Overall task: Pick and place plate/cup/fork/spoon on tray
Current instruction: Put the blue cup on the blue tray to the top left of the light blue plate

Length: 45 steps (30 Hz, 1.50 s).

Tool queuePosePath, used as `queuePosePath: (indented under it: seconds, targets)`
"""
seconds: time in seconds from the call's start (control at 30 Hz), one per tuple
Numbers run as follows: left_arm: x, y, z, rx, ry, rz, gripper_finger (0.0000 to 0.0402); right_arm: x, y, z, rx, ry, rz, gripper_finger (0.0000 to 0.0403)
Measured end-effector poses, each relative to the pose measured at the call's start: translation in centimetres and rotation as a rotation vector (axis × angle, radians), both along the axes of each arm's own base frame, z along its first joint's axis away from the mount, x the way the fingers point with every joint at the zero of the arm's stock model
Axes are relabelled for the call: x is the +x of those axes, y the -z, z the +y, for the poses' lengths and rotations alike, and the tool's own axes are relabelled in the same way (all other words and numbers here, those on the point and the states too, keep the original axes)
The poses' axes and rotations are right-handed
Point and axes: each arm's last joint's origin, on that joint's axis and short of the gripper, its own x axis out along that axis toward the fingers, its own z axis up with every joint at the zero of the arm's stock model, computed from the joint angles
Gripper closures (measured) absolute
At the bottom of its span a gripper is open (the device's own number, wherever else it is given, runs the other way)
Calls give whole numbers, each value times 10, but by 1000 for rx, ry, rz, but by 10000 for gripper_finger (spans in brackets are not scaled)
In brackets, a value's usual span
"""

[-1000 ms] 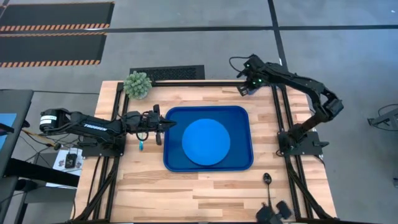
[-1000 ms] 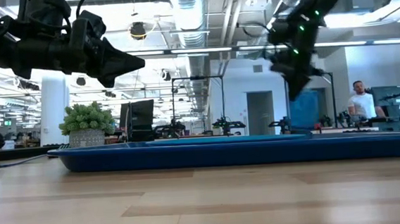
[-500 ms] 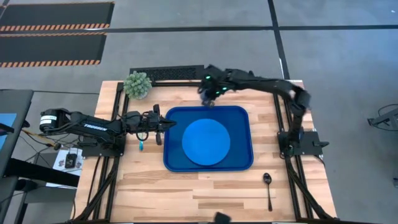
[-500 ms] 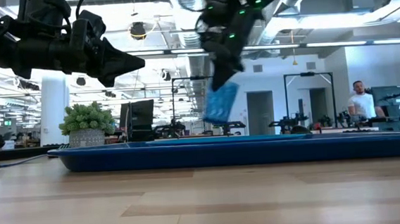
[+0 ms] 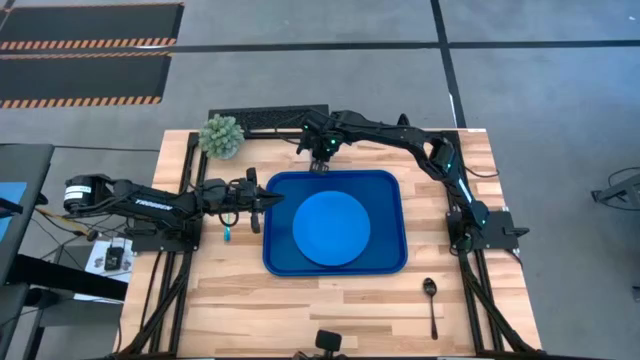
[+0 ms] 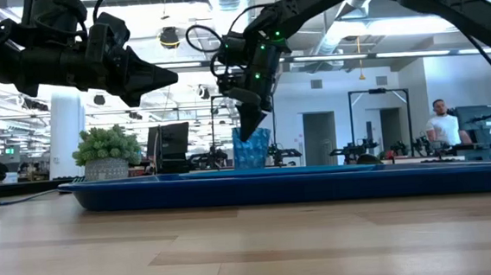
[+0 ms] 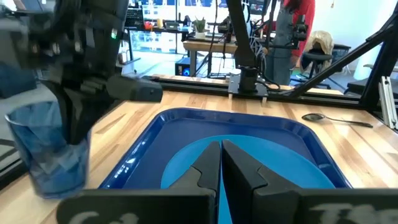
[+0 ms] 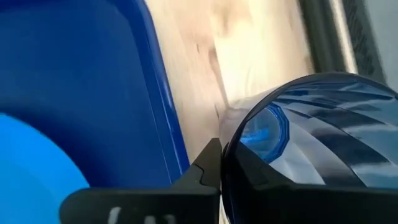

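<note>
The dark-blue tray [image 5: 268,250] lies mid-table with the light-blue plate [image 5: 331,228] flat in it. My right gripper [image 5: 321,158] is at the tray's far edge, shut on the translucent blue cup [image 6: 252,150], which stands upright over the wood just beyond the tray's far rim [image 7: 53,149]. My left gripper [image 5: 266,200] is shut and empty, above the tray's left rim. The teal fork [image 5: 227,234] lies on the table under my left arm. The dark spoon [image 5: 431,298] lies on the table right of the tray's near right corner. My right gripper holds the cup by its wall at the rim [image 8: 225,149], coming from above and pointing down. One finger [image 8: 210,163] is outside the wall; the other shows dark through the cup. The cup hangs upright; the tray's rim hides whether its base is on the table.
A green potted plant [image 5: 221,135] stands at the table's far left corner, left of the cup. Bare wood lies between the tray and the table's near edge. A person [image 6: 440,128] stands in the room far behind the table.
My right gripper has swung from the table's far right corner toward the left along the far edge, carrying the cup, and has come down beside the tray's far rim. The cup, tilted half a second ago, now stands upright and lower.
</note>
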Motion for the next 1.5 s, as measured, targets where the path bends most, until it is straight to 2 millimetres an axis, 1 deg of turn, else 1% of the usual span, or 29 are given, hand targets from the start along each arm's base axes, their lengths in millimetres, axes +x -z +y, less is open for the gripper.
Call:
queuePosePath:
  seconds: [0.17,0.37,0.63,0.73,0.87,0.93,1.0,1.07,1.13,1.2,1.3,1.33,1.4,1.5]
  targets:
    - [0,0,0,-3,0,5,400,1,1,-2,5,-17,-2,376]
    - [0,1,0,-6,-5,9,400,2,1,-3,3,-26,-11,341]
    - [0,1,0,-1,-7,11,400,3,-2,-6,-14,-22,-40,305]
    - [0,1,0,-2,-7,15,400,0,-13,-5,-49,-9,-52,291]
    - [0,2,0,-1,-16,16,400,-12,-44,-3,-88,-14,-75,276]
    - [0,2,1,1,-19,20,400,-20,-59,1,-91,-32,-77,274]
    - [0,2,1,1,-20,19,400,-29,-71,6,-90,-46,-65,280]
    - [0,2,1,1,-22,19,400,-36,-81,10,-92,-66,-58,293]
    - [0,2,1,1,-24,20,400,-43,-88,14,-89,-81,-59,315]
    - [0,2,1,1,-26,21,400,-50,-91,18,-89,-101,-78,343]
    - [0,3,1,-1,-30,29,400,-62,-83,24,-77,-121,-138,388]
    - [0,3,1,0,-32,29,400,-67,-78,27,-81,-124,-160,393]
    - [0,3,1,-1,-38,32,400,-79,-70,33,-107,-112,-229,389]
    - [2,1,2,-23,-40,43,401,-101,-57,44,-142,-73,-352,385]
